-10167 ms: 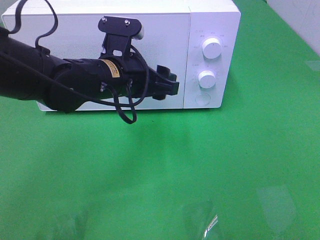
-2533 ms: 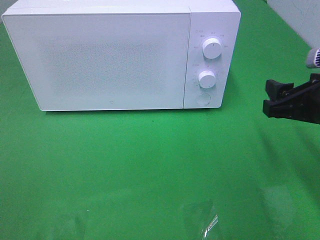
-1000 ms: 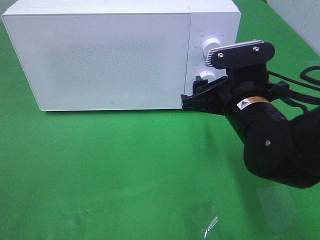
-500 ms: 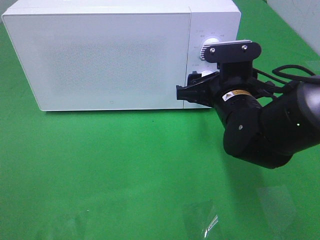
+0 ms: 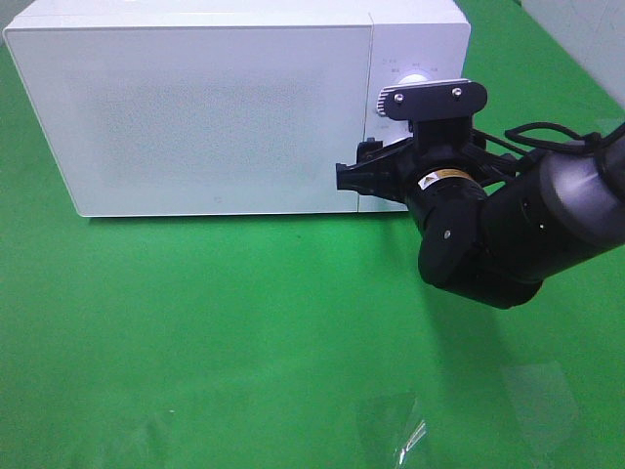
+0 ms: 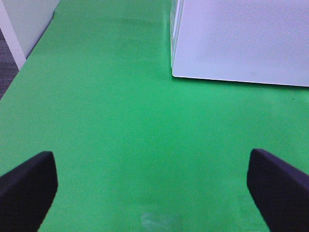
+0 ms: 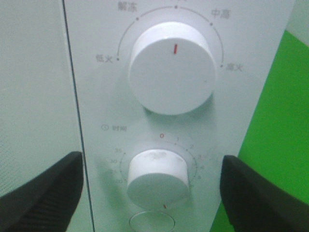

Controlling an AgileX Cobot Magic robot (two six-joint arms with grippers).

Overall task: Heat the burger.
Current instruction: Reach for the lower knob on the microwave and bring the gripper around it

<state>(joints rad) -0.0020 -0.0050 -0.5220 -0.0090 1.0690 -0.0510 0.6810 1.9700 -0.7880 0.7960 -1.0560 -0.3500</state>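
Observation:
The burger is out of view. The white microwave (image 5: 215, 107) stands at the back with its door closed. My right gripper (image 5: 357, 168) is open and empty, close in front of the control panel at the door's right edge. In the right wrist view the open gripper (image 7: 152, 193) frames the lower timer knob (image 7: 157, 174). The upper power knob (image 7: 171, 72) sits above it and a round button (image 7: 152, 223) below. My left gripper (image 6: 154, 193) is open and empty above the green cloth, with the microwave's left front corner (image 6: 241, 38) ahead.
A green cloth (image 5: 244, 322) covers the table. A scrap of clear plastic (image 5: 400, 435) lies near the front edge. A white wall (image 5: 586, 29) stands at the back right. The left wrist view shows a white panel (image 6: 24, 19) beside the table.
The left arm, earlier in front of the door, has left the view. The right arm came in from the right and moved left up to the control panel.

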